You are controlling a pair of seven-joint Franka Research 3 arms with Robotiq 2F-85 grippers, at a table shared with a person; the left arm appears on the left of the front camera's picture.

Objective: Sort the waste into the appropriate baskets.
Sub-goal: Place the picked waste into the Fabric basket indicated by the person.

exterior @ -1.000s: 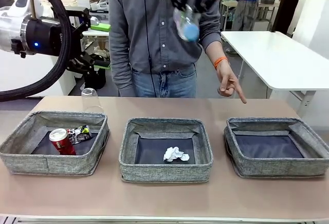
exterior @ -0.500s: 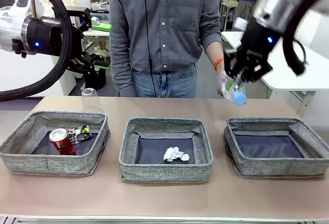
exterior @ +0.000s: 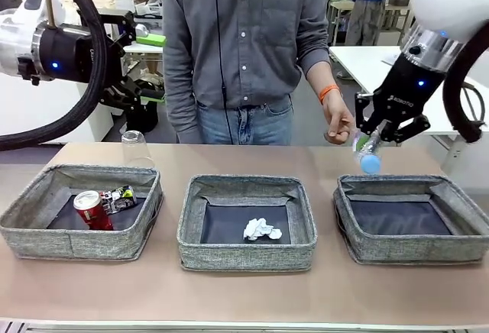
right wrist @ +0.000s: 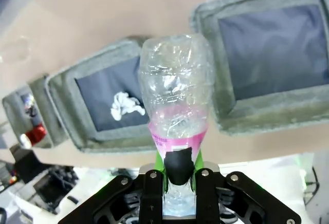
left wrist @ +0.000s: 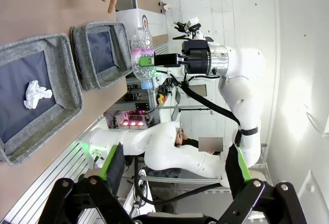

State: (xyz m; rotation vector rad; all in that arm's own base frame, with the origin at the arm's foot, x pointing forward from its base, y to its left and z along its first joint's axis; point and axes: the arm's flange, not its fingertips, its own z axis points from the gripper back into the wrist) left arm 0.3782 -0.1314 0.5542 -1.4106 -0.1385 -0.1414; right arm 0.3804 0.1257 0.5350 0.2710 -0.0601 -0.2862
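Observation:
My right gripper (exterior: 370,139) is shut on a clear plastic bottle (exterior: 369,156) with a pink label, blue cap down, above the far left rim of the right basket (exterior: 412,250). In the right wrist view the bottle (right wrist: 175,90) stands up from the shut fingers (right wrist: 179,165). The left basket (exterior: 46,235) holds a red can (exterior: 92,211) and a crushed dark can (exterior: 118,198). A white paper ball (exterior: 261,231) lies in the middle basket (exterior: 244,258). A clear cup (exterior: 134,150) stands behind the left basket. My left gripper (left wrist: 175,165) is open and holds nothing.
A person stands at the far side of the table, one hand (exterior: 338,123) hanging close to the left of the bottle. My left arm (exterior: 46,43) is raised at the far left, off the table. Bare tabletop (exterior: 244,299) runs in front of the baskets.
My right arm has swung right and down with the bottle, from high over the middle to just above the right basket's far left rim. The person's pointing hand has curled and lifted slightly.

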